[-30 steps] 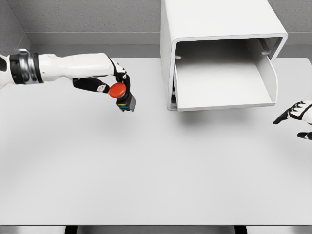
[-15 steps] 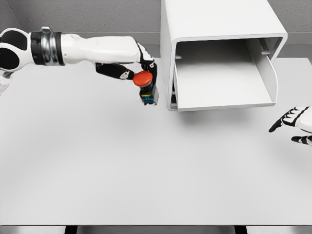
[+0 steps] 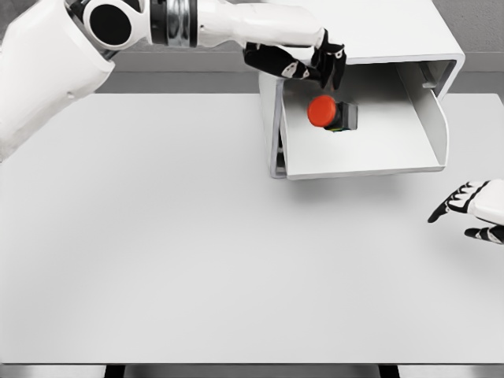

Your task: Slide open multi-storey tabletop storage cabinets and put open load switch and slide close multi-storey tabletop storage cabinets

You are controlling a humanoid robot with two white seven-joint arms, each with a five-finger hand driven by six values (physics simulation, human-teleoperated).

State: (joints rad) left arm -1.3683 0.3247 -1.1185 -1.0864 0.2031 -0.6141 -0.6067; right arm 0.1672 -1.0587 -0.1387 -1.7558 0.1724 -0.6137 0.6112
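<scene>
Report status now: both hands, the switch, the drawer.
Left hand open above drawer, holding nothing. Load switch inside the open drawer, on its side. Right hand open, at table's right edge. Nothing blocking.

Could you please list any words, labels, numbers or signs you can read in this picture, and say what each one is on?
None can be read. The white cabinet, its open drawer and the table are plain. The load switch shows a red button and a dark body with no legible marking. The left hand and right hand show no lettering.
</scene>
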